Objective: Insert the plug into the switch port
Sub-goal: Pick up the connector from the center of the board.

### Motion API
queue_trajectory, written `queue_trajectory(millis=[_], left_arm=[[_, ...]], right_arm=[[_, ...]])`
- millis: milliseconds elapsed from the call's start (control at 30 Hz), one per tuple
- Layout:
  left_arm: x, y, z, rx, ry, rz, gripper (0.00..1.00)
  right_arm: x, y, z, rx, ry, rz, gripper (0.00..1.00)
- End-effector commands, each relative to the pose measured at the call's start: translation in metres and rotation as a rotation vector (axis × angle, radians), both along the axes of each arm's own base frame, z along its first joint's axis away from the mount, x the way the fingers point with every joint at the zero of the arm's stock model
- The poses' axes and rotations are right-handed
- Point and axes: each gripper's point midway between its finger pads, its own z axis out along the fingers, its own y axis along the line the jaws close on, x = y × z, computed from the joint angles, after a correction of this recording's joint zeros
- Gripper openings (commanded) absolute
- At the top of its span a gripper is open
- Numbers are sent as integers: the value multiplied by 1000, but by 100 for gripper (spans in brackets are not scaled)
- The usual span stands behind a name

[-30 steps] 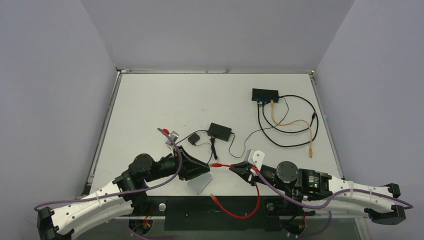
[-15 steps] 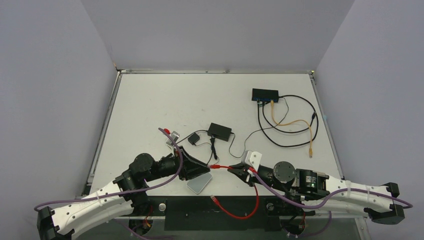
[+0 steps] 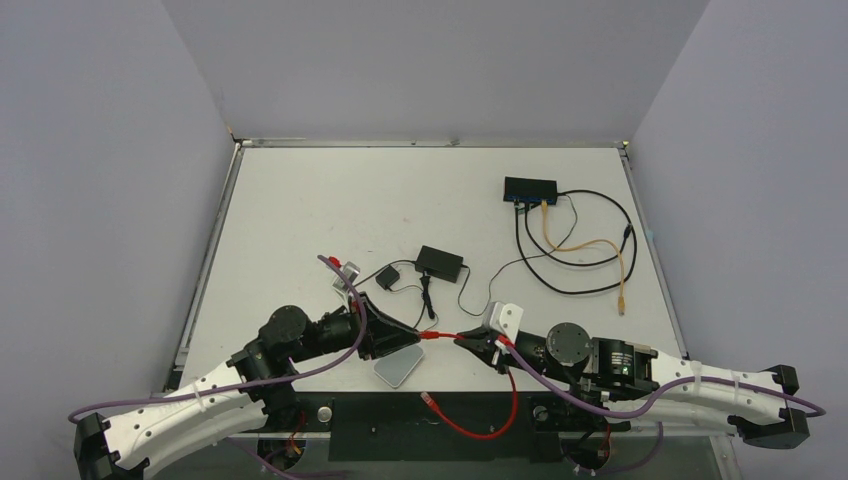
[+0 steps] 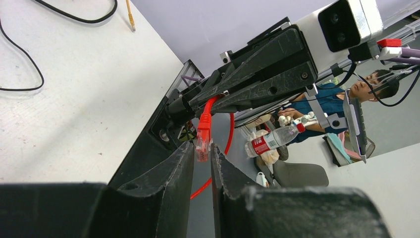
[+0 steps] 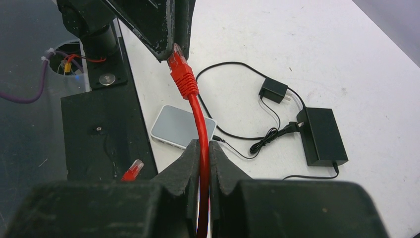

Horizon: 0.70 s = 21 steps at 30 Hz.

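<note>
A: Where is the plug (image 4: 204, 134)?
B: Above the table's (image 3: 300, 210) near edge, about midway along. Its tip sits between my left end effector's (image 4: 202, 147) narrowly parted fingers — gripped or not, I cannot tell. My right end effector (image 5: 204, 148) is clamped on its red cable (image 5: 199, 114).
A: The switch port (image 3: 528, 200)?
B: On the black switch's (image 3: 530, 187) blue face, near the far right corner — well apart from the plug.

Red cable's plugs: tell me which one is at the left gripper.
The raised plug, on the red cable stretch the right gripper pinches, its tip between the fingertips of the left gripper. The other plug hangs loose over the black base plate.
</note>
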Motion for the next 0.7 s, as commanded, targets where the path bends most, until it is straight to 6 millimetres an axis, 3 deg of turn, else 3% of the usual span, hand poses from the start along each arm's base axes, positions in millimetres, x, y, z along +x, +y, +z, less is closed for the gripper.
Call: queue_trajectory(millis=[0, 133, 200, 500, 667], left_arm=[[0, 0, 18, -55, -43, -8, 14], [-1, 0, 18, -52, -46, -11, 0], [0, 0, 18, -52, -46, -12, 0], [2, -2, 8, -16, -24, -8, 0], [4, -4, -2, 31, 3, -7, 0]], right_arm=[[-6, 8, 6, 31, 12, 33, 0], [-7, 8, 7, 27, 10, 36, 0], [-6, 7, 8, 23, 5, 36, 1], [-8, 1, 17, -47, -70, 83, 33], [-13, 4, 25, -78, -120, 146, 38]])
